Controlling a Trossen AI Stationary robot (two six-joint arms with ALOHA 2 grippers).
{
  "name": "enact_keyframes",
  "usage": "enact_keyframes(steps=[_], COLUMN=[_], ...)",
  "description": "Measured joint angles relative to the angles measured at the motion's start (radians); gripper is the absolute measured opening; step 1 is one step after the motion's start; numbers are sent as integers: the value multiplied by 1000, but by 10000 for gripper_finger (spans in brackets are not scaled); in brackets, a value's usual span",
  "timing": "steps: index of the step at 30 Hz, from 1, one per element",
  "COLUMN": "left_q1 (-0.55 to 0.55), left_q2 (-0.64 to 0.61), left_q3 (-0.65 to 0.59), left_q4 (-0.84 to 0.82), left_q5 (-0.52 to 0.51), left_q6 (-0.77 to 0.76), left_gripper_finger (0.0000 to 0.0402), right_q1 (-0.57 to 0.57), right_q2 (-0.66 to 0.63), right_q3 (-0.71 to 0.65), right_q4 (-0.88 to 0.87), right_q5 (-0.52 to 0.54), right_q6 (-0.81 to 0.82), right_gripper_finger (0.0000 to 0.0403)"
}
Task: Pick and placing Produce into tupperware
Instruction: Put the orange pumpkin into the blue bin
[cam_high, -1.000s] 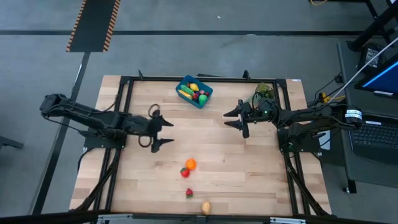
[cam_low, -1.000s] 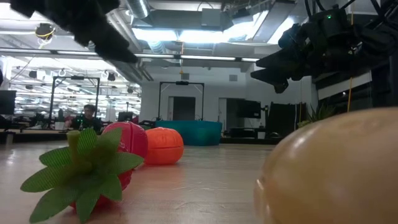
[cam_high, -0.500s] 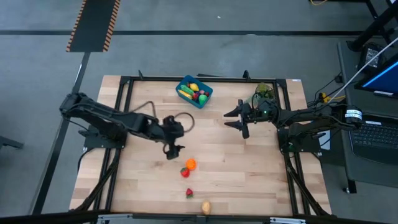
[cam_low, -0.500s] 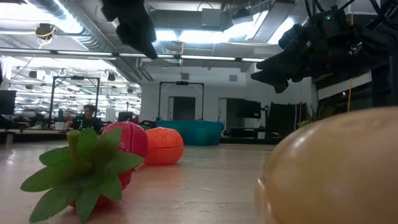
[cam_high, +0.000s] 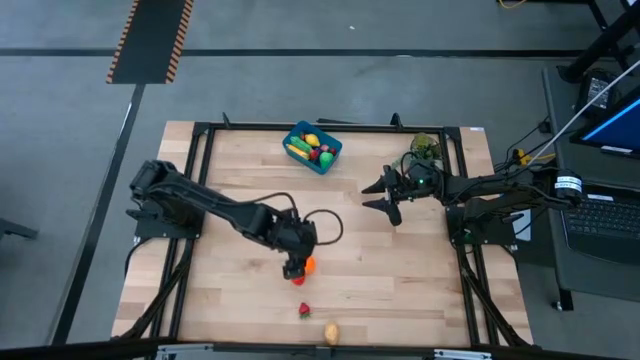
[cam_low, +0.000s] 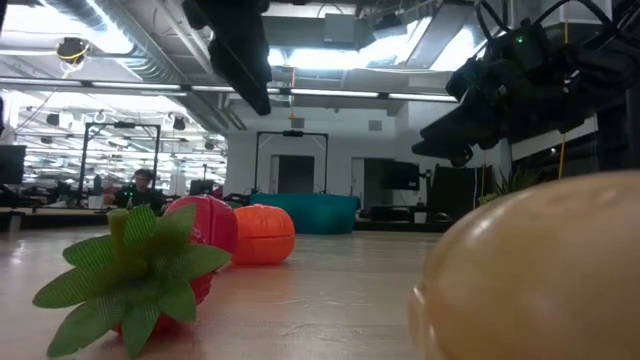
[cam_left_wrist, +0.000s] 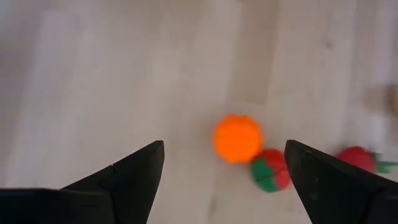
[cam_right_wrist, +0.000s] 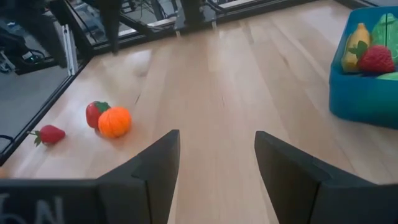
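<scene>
The left arm has swung across the worktop (cam_high: 230, 300) from the left side toward the middle, and its left hand (cam_high: 296, 262) now hangs right over the loose orange fruit (cam_high: 307, 264); the right arm has barely shifted.

The left hand is spread wide and holds nothing. In its wrist view the orange fruit (cam_left_wrist: 237, 138) lies between the two dark fingers (cam_left_wrist: 134, 171), a little toward one of them, with the red tomato (cam_left_wrist: 270, 170) touching it and a strawberry (cam_left_wrist: 359, 158) just beyond. From above, the tomato (cam_high: 296, 277) lies just beside the orange fruit, the strawberry (cam_high: 304, 311) is farther toward the near edge, and a tan potato (cam_high: 331, 333) lies closest to that edge. The blue tupperware (cam_high: 333, 158) stands near the far edge, well apart from these four, and already holds several pieces of produce (cam_high: 310, 146).

The right hand (cam_high: 384, 197) waits above the worktop on the right side, partly spread and holding nothing.

The orange fruit looks like a light, hard, smooth plastic toy, round and likely to roll or squirt out of a poor pinch. I would take it across its widest part, fingers on opposite sides, centred so neither pad pushes it first. The tomato touching it is the snag: one finger has to come down on the free side, or the tomato gets knocked away. Breakage seems no worry; slipping does.
</scene>
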Motion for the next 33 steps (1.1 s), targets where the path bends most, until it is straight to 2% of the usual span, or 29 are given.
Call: enact_keyframes(steps=[3,14,33], left_q1=[-10,-26,-24], left_q2=[36,121,194], left_q3=[26,41,41], left_q4=[4,17,25], left_q5=[37,43,70], left_q6=[-55,-221,-356], left_gripper_finger=[323,323,323], right_q1=[0,0,0], right_q2=[0,0,0], right_q3=[0,0,0], right_q4=[2,2,2], right_q5=[0,0,1], right_q6=[-1,-5,-14], right_gripper_finger=[210,210,210])
